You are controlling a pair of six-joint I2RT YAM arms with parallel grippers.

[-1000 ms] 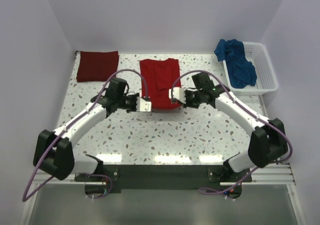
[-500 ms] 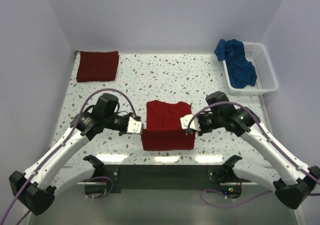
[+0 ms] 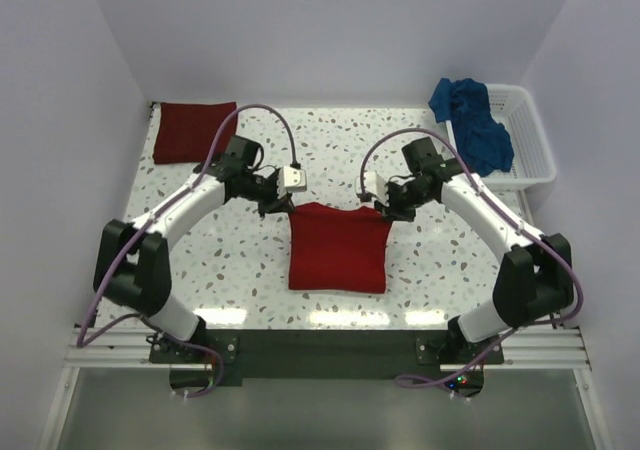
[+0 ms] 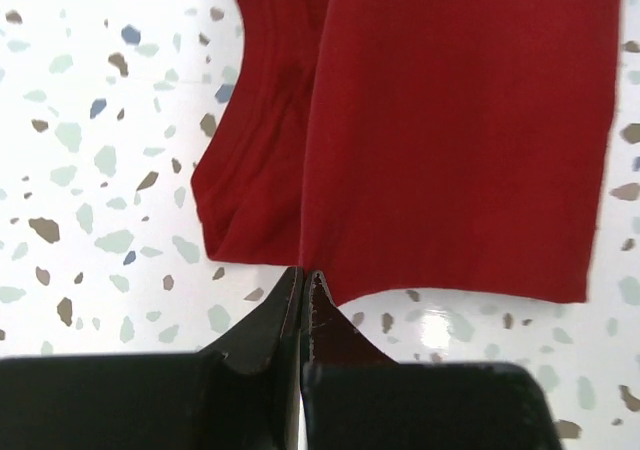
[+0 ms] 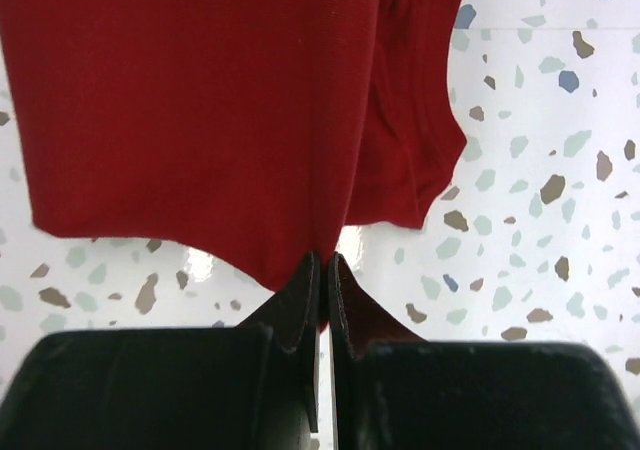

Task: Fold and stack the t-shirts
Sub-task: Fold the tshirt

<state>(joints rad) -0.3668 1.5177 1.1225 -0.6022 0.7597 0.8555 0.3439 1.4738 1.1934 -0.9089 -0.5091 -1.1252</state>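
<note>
Pinches the far left corner of the bright red t-shirt (image 3: 338, 250) in the left gripper (image 3: 283, 203), jaws pressed flat together with only cloth between the tips. Does the same on the other side: grips the far right corner in the right gripper (image 3: 386, 208), jaws likewise closed down on the fabric edge. Holds both corners low over the table (image 3: 250, 260). Has the rest of that shirt hanging from the grippers over the middle of the table as a folded rectangle, near edge toward the arm bases, far edge running between the two grippers. Shows, in the left wrist view, an extra layer with a stitched hem poking out to the left of the fingertips (image 4: 286, 302); shows the mirror of that in the right wrist view, the extra layer out to the right. Has the maroon t-shirt (image 3: 195, 131) folded into a neat rectangle in the far left corner of the table, well apart from the red one. Has the blue t-shirt (image 3: 472, 120) crumpled and unfolded in the white basket (image 3: 532, 140) at the table's far right, partly draped over its left rim.
</note>
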